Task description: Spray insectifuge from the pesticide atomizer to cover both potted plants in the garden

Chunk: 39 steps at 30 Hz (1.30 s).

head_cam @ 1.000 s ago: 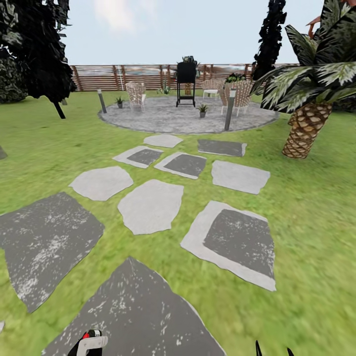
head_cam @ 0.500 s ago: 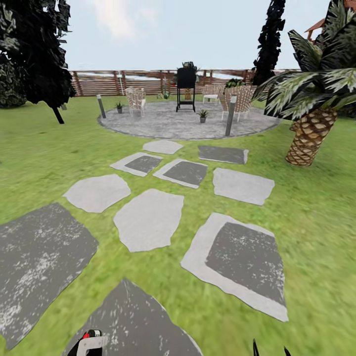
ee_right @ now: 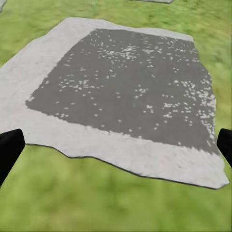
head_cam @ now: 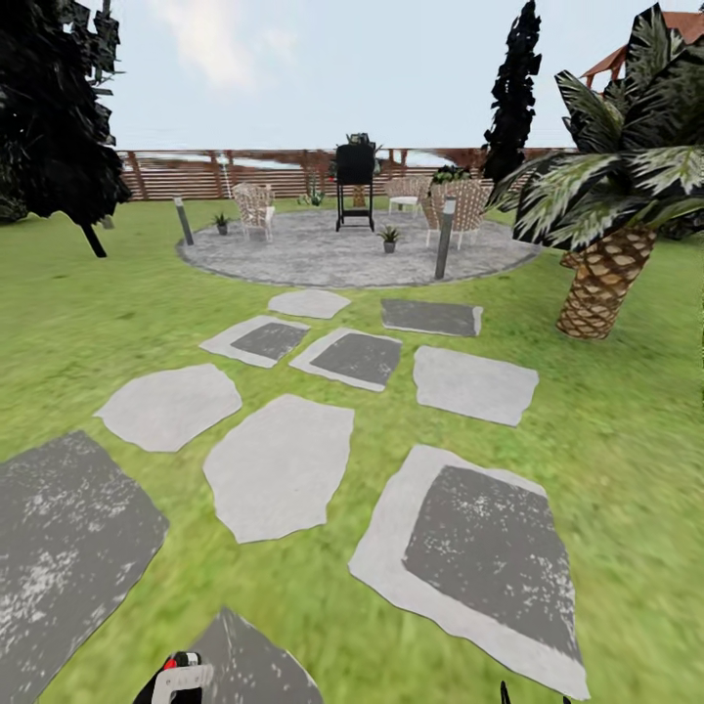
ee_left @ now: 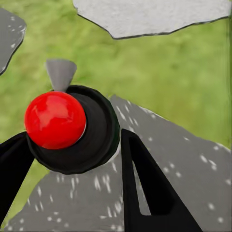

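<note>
Left jaws: my left gripper (ee_left: pixel 72 145) clasps the dark green atomizer with red cap (ee_left: pixel 67 126), its long axis pointing at my wrist camera, grey nozzle (ee_left: pixel 61 73) away.
Right jaws: right gripper (ee_right: pixel 116 147) spread wide over a grey stepping stone (ee_right: pixel 125 92).
Head view: adds grey stone patio (head_cam: pixel 323 256), two small potted plants (head_cam: pixel 389 238) (head_cam: pixel 222 224), brown slatted fence (head_cam: pixel 244 174), palm (head_cam: pixel 601 264).

Left tool (ee_left: pixel 72 159): matte black fingers (ee_left: pixel 145 188), flat and tapered w/ a slot cut thru one. Right tool (ee_right: pixel 116 145): same black finish, just blunt finger ends at frame edges.
</note>
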{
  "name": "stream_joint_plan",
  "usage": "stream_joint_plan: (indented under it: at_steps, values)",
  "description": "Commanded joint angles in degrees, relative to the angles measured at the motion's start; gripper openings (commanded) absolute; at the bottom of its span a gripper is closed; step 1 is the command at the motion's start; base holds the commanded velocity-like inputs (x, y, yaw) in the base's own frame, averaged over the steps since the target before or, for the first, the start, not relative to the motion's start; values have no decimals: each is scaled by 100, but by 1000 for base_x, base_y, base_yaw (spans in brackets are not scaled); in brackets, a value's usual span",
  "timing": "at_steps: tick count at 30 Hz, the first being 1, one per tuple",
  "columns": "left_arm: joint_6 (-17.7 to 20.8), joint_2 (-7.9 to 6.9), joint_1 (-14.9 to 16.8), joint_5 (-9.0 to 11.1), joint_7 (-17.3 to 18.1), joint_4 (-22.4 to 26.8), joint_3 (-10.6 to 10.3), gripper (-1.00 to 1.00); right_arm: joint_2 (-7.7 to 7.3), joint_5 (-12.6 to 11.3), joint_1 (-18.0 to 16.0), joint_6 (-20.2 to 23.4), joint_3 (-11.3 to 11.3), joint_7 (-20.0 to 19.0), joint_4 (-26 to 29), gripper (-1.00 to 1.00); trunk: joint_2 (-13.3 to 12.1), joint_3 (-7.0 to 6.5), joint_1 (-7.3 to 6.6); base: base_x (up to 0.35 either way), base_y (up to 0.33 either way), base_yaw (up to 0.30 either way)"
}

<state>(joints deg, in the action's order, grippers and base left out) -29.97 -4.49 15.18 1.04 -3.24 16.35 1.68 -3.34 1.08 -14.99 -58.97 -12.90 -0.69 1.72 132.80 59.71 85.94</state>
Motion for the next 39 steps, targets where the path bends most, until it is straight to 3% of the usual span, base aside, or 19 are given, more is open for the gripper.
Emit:
stream_joint_plan:
  at_steps: [1, 39]
  values:
    - [-18, 0, 2, 10, -1, -4, 5, -100, 1, 10, -4, -13, -23, -5, -5, 100, 1, -4, 3, 339, 0, -73]
    - [-23, -17, -3, -7, -1, 0, 9, -100, 0, 6, -4, 0, -29, 25, -14, 100, 1, -45, 3, 339, 0, -3]
